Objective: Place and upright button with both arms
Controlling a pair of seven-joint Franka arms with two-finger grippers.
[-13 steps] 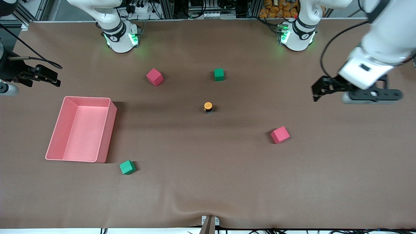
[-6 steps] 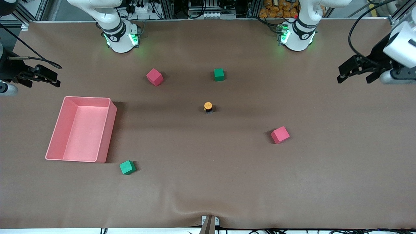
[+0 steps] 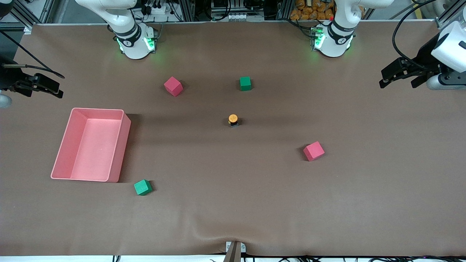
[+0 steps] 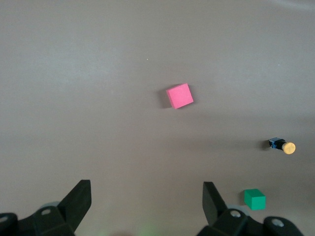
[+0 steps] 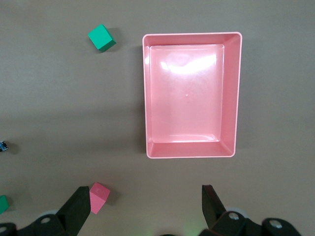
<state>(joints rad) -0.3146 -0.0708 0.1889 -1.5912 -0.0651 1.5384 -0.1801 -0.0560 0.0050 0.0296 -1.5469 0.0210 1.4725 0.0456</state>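
Note:
The button (image 3: 233, 119) stands upright in the middle of the table, orange cap on top of its black body. It also shows in the left wrist view (image 4: 283, 146) and at the edge of the right wrist view (image 5: 3, 146). My left gripper (image 3: 397, 85) hangs open and empty over the left arm's end of the table; its own view (image 4: 146, 196) shows bare cloth between the jaws. My right gripper (image 3: 54, 91) hangs open and empty over the right arm's end, beside the pink bin; its own view (image 5: 145, 199) shows nothing held.
A pink bin (image 3: 96, 109) lies toward the right arm's end, empty inside (image 5: 231, 93). Two red cubes (image 3: 173, 86) (image 3: 313, 151) and two green cubes (image 3: 245, 83) (image 3: 142, 187) lie around the button, all apart from it.
My left gripper has swung from over the table out toward the left arm's end. My right gripper has shifted slightly outward. The button and cubes have not moved.

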